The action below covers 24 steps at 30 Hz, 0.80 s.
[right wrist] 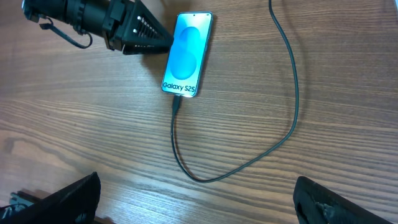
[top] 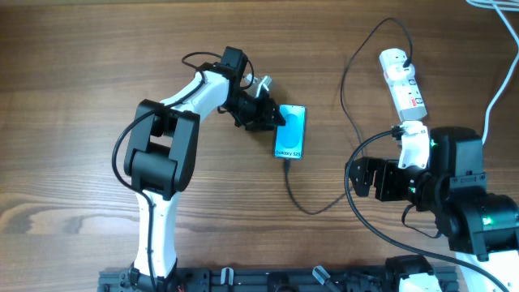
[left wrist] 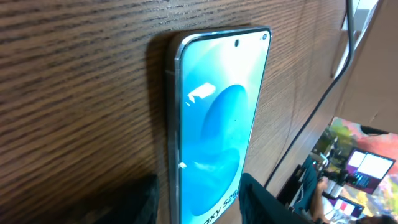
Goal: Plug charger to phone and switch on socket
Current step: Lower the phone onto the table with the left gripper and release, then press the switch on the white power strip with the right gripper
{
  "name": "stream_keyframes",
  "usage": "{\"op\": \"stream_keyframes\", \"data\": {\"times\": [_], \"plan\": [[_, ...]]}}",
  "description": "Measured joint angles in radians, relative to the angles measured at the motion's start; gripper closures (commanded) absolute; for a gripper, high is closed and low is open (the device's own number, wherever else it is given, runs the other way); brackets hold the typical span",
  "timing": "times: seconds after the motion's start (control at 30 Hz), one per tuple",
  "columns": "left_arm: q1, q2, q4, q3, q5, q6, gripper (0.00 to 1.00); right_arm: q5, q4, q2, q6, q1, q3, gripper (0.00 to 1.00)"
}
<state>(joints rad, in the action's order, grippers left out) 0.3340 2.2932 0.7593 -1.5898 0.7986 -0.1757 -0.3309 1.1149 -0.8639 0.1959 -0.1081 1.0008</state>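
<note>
The phone [top: 291,132] lies flat on the wood table, screen up, showing a teal circle and "Galaxy S25" [right wrist: 185,53]. The charger, a thin black cable [top: 304,207], has its plug tip in the phone's bottom edge [right wrist: 176,102] and loops right and up to the white socket [top: 403,81]. My left gripper [top: 268,118] sits against the phone's left side, fingers apart, with the phone [left wrist: 217,118] showing between them [left wrist: 199,205]. My right gripper [top: 375,180] is open and empty, hovering over the cable loop [right wrist: 196,193].
A thick white cord [top: 495,105] runs from the far right edge toward the right arm. The socket has small red marks near its near end [top: 418,104]. The cable [right wrist: 292,93] curves across the table between phone and socket.
</note>
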Motion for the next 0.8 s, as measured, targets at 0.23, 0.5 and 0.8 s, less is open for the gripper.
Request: {"op": "stream_keyframes", "data": {"times": [0.23,0.5,0.8], "plan": [[-0.02,-0.069,0.132,-0.008,-0.101,-0.107,0.0,0.0,-0.036,0.0,0.088,0.0,-0.003,0.17],[-0.048,-0.673,0.41,0.045,-0.627,-0.117,0.0,0.212,-0.149,-0.074,0.344,0.0,-0.009,0.95],[0.025,-1.255,0.694,0.025,-1.065,-0.275,0.0,0.334,-0.278,-0.541,0.466,0.15,0.045,0.95]]}}
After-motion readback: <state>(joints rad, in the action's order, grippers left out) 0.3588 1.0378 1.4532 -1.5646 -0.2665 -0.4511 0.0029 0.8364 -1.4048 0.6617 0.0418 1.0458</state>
